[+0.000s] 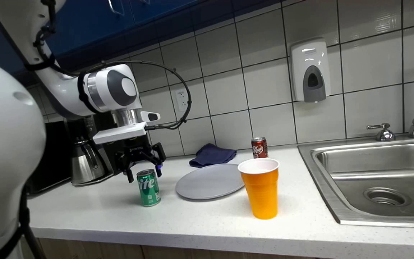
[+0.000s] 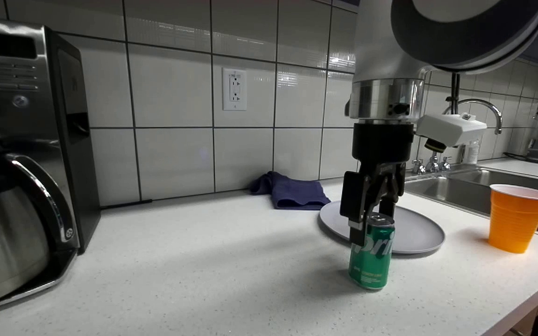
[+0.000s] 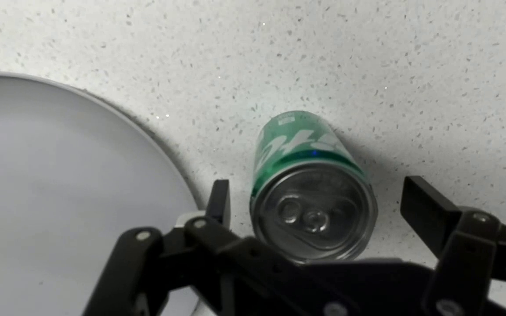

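My gripper [image 3: 319, 202] stands open above a green Sprite can [image 3: 294, 136], which is upright on the speckled white counter. In the wrist view one finger [image 3: 221, 199] is left of the can's lid and the other right of it, with counter showing in both gaps. Both exterior views show the fingertips low, around the height of the can's top [image 1: 148, 189] [image 2: 371, 268]. Whether they touch it cannot be told there, but the wrist view shows them apart. A round grey plate [image 3: 68, 175] lies beside the can, flat on the counter.
An orange cup [image 1: 262, 194] stands beyond the plate, near the steel sink [image 1: 325, 183]. By the tiled wall are a dark red soda can [image 1: 260, 148] and a folded navy cloth [image 1: 212, 155]. A coffee maker [image 2: 12, 238] with a steel carafe occupies the counter's other end.
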You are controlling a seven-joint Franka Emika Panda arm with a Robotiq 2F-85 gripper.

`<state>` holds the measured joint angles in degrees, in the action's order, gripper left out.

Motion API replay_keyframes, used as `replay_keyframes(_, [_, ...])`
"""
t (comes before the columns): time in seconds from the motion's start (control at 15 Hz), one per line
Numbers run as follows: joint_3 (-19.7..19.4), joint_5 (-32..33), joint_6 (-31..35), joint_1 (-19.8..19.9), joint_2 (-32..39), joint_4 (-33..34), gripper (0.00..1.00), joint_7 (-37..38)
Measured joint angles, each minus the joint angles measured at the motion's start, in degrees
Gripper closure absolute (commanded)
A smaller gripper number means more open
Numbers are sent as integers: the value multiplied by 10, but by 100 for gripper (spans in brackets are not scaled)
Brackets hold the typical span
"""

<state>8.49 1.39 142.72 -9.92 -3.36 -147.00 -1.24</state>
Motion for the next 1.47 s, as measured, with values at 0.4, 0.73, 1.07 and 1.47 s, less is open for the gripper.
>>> replay_keyframes(0.4, [-1,-1,6,0,-6,-10,0,0])
replay_keyframes(0.73, [-2,-1,10,0,-6,-10,20,0])
replay_keyframes(1.07, [-2,-1,11,0,-6,-10,58,0])
replay_keyframes(1.47, [-2,-1,12,0,-7,-10,62,0])
